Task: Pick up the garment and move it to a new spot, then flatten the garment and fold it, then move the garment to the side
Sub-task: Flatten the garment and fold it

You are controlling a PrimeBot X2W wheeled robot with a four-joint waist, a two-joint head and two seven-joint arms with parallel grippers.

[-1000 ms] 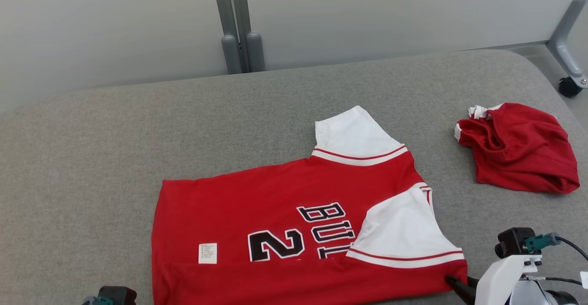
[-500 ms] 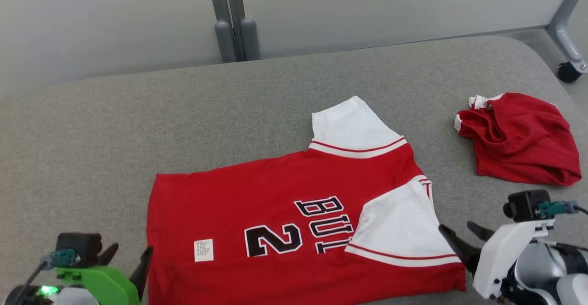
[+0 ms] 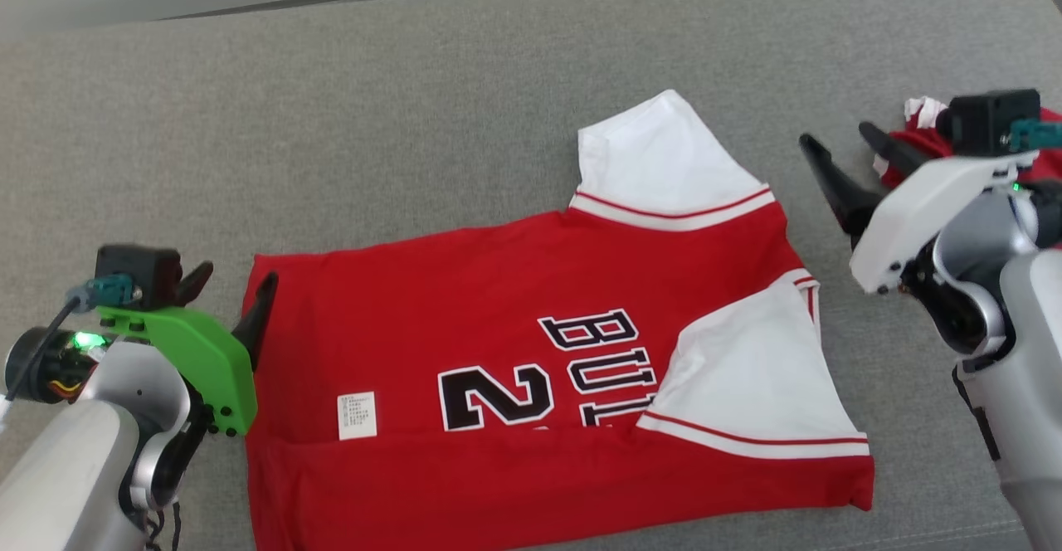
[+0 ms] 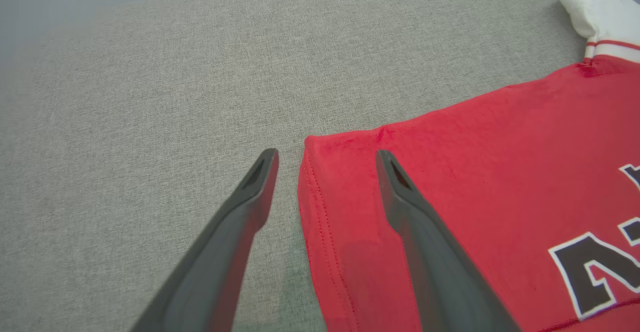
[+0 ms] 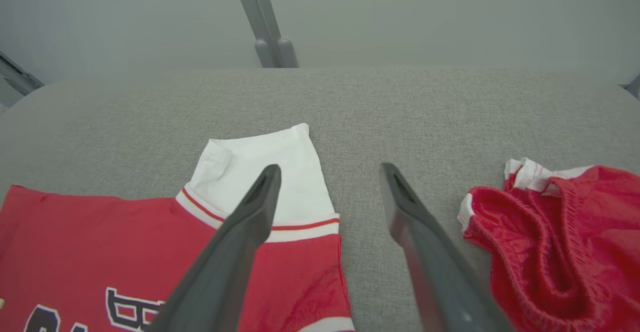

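The garment (image 3: 498, 327), a red jersey with white sleeves, lies flat on the grey table. Its near strip is folded up over the lower part of the black lettering. One white sleeve (image 3: 747, 377) is folded in over the body and the other (image 3: 655, 153) sticks out toward the far side. My left gripper (image 3: 228, 290) is open at the garment's left edge. In the left wrist view this gripper (image 4: 326, 154) straddles the red corner (image 4: 350, 172). My right gripper (image 3: 838, 136) is open and holds nothing. In the right wrist view it (image 5: 330, 168) hovers beside the far sleeve (image 5: 260, 172).
A second red cloth with white trim (image 5: 560, 237) lies crumpled at the right, partly behind my right wrist in the head view. The padded grey table (image 3: 373, 119) has a rounded far right corner. Grey posts (image 5: 267, 37) stand behind the table.
Both grippers have opened, the right letting go of the garment's near right corner. The right one has moved out to the far sleeve. The head camera has tilted down.
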